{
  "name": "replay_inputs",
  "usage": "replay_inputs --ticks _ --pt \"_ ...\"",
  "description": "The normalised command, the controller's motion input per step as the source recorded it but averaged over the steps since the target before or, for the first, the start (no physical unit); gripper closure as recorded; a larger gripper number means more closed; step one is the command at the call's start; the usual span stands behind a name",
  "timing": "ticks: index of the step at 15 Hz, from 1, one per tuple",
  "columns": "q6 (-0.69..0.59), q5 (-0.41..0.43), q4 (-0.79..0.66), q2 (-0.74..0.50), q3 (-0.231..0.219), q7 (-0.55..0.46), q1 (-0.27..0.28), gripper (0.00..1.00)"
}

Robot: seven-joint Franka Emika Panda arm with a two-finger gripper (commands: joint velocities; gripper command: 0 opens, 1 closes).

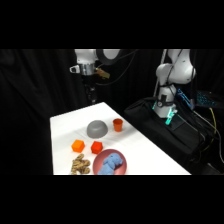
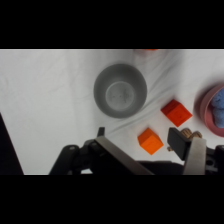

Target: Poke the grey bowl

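Two views of one white table, with the gripper held high above the grey bowl.

On the left of the side view the white table (image 1: 65, 125) is seen against black cloth, and the gripper (image 1: 91, 92) is hung well above its far edge, apart from everything; whether its fingers are open or closed cannot be told. Near the front edge some brown pieces (image 1: 80, 165) are laid, with two orange blocks (image 1: 77, 146) behind them. The grey bowl (image 1: 97, 129) is placed upside down as a dome near the table's middle, touched by nothing. A red-pink bowl (image 1: 120, 159) holding a blue object (image 1: 111, 163) is placed in front of it, and a small orange cup (image 1: 117, 125) just beside it on the right. In the wrist view the grey bowl (image 2: 120, 90) is found in the centre, above the black linkage.
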Motion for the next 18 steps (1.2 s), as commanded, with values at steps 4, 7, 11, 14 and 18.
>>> replay_inputs --ticks 4,7,11,14,18 --pt "0.21 -0.021 0.08 0.10 -0.024 -0.02 -0.040 0.74" --pt "0.29 0.019 0.03 0.12 -0.013 -0.02 -0.037 1.00" --pt "0.34 0.044 -0.03 0.16 -0.013 0.00 -0.042 1.00" --pt "0.33 0.057 -0.05 0.17 -0.014 -0.02 -0.047 1.00" --pt "0.31 0.087 -0.02 0.16 0.004 -0.09 -0.061 1.00"
